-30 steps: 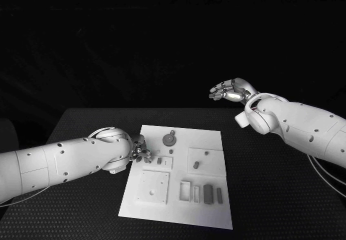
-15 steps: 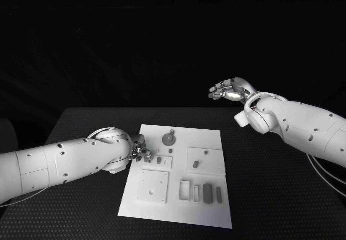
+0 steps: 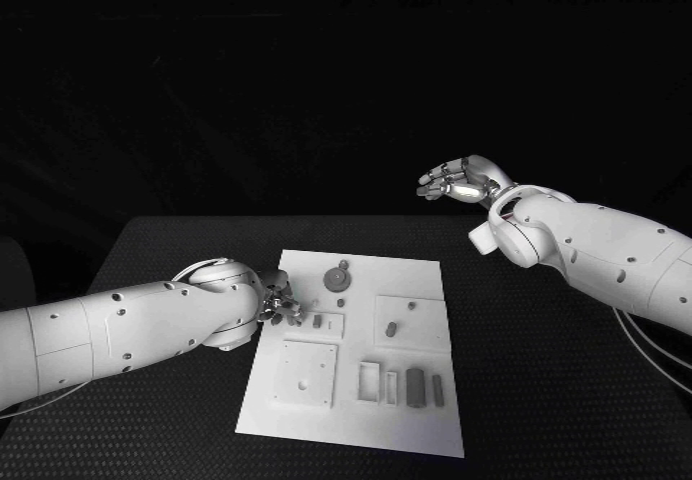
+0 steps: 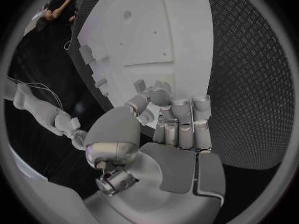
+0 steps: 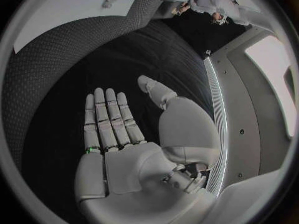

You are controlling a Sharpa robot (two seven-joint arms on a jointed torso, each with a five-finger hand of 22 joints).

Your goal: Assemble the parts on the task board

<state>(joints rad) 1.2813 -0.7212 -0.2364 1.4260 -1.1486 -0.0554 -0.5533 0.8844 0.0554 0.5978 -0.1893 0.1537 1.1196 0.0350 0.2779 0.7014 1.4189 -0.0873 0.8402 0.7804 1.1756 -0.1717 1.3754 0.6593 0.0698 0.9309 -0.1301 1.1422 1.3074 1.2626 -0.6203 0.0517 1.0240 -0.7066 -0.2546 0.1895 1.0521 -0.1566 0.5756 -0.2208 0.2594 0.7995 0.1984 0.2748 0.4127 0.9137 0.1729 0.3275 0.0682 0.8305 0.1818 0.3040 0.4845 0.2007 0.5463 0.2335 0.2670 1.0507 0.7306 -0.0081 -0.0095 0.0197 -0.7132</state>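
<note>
left hand (image 3: pixel 280 306) fingers curled at task board (image 3: pixel 418 420) left edge, hold unclear, right hand (image 3: pixel 462 180) raised, flat, empty, beyond table (image 3: pixel 577 400) far edge

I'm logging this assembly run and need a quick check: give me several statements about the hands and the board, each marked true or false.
1. The left hand is at the task board's left edge. True.
2. The right hand rests on the board. False: it is raised, away from the board.
3. The right hand holds a part. False: its palm is open and bare.
4. A round part lies near the board's far end. True.
</note>
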